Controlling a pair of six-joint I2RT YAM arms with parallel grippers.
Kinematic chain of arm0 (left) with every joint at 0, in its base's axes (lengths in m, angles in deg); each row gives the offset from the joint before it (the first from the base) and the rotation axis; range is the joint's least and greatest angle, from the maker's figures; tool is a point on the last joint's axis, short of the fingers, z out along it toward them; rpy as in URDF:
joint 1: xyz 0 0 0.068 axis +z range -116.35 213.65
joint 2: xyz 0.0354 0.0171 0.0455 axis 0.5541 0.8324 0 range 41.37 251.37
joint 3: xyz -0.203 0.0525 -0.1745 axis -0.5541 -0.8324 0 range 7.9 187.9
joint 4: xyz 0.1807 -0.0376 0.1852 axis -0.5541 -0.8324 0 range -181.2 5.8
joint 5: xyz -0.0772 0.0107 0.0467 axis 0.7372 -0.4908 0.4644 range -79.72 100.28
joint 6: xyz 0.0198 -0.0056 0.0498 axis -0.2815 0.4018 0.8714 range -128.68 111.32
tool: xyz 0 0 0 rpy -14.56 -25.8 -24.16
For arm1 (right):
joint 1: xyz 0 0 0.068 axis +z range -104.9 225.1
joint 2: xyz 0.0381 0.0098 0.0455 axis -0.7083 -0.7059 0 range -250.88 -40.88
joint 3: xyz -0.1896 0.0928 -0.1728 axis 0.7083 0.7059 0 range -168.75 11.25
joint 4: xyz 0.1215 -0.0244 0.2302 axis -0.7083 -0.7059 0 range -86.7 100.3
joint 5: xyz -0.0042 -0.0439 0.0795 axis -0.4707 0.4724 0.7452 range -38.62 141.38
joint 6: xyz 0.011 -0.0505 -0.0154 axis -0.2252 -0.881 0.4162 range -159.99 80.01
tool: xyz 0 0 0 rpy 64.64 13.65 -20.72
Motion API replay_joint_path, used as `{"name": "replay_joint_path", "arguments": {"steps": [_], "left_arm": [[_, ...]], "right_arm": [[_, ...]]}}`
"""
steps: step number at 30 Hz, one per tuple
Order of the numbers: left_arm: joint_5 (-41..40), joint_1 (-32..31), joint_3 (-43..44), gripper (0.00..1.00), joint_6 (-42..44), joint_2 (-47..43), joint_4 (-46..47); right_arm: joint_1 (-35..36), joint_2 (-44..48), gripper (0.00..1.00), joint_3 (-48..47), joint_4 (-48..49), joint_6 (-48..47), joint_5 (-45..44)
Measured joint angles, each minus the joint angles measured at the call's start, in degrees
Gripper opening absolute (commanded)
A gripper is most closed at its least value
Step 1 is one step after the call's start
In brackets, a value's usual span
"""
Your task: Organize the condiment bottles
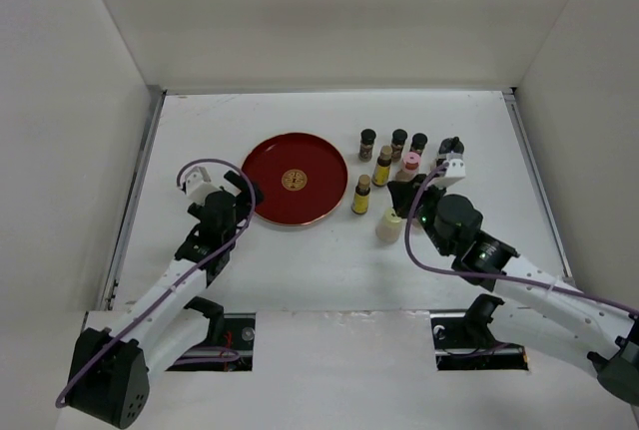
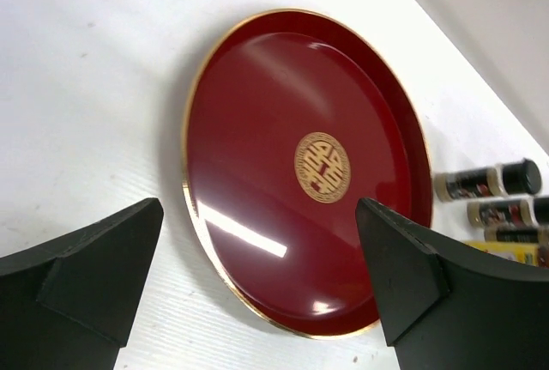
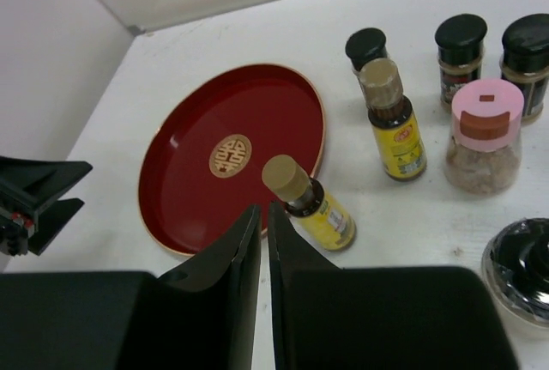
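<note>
Condiment bottles [image 1: 383,166] stood clustered on desk [image 1: 300,270], right of red tray [image 1: 270,166]; none on tray. Organizing judged barely begun, all bottles left. Right gripper [image 3: 264,211] clenched, empty, near slim yellow bottle [image 3: 319,209]. Left gripper [image 2: 259,211] released, empty, at tray's edge.

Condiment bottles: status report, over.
Left gripper open, facing red tray. Right gripper shut, empty, beside slim yellow bottle. Condiment bottles upright on table, right of tray, none on it.
</note>
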Motion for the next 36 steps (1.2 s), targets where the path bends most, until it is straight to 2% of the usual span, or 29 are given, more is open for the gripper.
{"name": "replay_joint_path", "arguments": {"steps": [6,12,17,22,28,36], "left_arm": [[0.0,4.8,-3.7,1.00,-3.4,-1.2,1.2],[-0.5,8.8,-6.9,1.00,-6.4,-3.9,4.1],[-0.8,9.1,-8.2,1.00,-8.9,-3.4,6.9],[0.3,8.4,-9.4,1.00,-10.8,0.6,10.7],[1.7,6.5,-11.2,1.00,-11.6,1.3,14.1],[2.0,5.4,-12.0,1.00,-11.9,2.7,17.0]], "right_arm": [[0.0,-1.3,0.24,-2.4,-6.5,-0.5,0.0],[0.0,-4.7,0.44,-5.2,-10.8,-1.8,0.0],[0.0,-10.0,0.59,-8.6,-12.2,-3.2,0.0],[0.0,-15.7,0.61,-13.2,-12.6,-5.0,0.0],[0.0,-24.9,0.60,-19.8,-12.5,-6.7,-0.1],[0.0,-32.2,0.59,-22.1,-13.0,-7.8,-2.0]]}}
